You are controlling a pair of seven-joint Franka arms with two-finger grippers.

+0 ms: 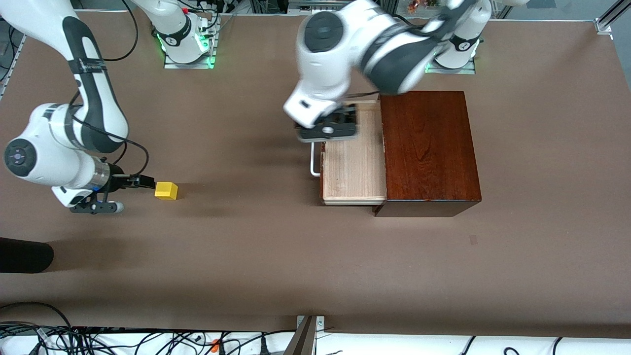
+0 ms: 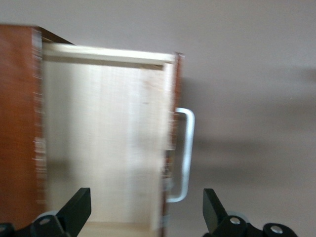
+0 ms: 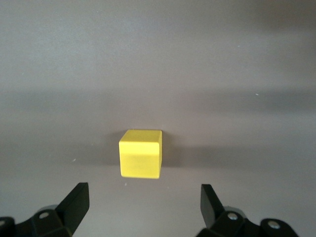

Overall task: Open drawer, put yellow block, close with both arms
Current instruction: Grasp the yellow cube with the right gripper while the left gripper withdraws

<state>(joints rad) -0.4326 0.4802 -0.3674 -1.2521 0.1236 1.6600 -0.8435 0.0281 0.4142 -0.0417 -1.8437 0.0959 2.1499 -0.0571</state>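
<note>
Drawer point(image 1: 354, 170): pulled out of the reddish-brown box point(image 1: 429, 148), its pale tray bare, its white handle point(image 1: 314, 165) facing the right arm's end of the table.
Yellow block point(image 1: 166, 190): on the bare table point(image 1: 276, 256) toward the right arm's end, well apart from the drawer and not yet lifted.
My right gripper point(image 1: 129, 190): well above the table, fingers spread wide with nothing between them; on the front view's clock face the block sits at about 3 o'clock from it, just ahead of the fingertips.
My left gripper point(image 2: 148, 212): up over the drawer's front edge and handle, fingers wide, gripping nothing.
Key relation: the block is a cube, so no long axis to line up with; it is centred on the gap between my right fingers, so I judge a straight advance should bring them around it.
Nearer arm: my right by far, so the pick falls to it.
Right wrist view only: block point(image 3: 140, 153) square to the fingers point(image 3: 74, 202), its faces parallel to them.
Left wrist view only: handle point(image 2: 183, 155) standing off the drawer point(image 2: 106, 143) front; tray bare inside.
Front view only: the long carry from block to drawer.
</note>
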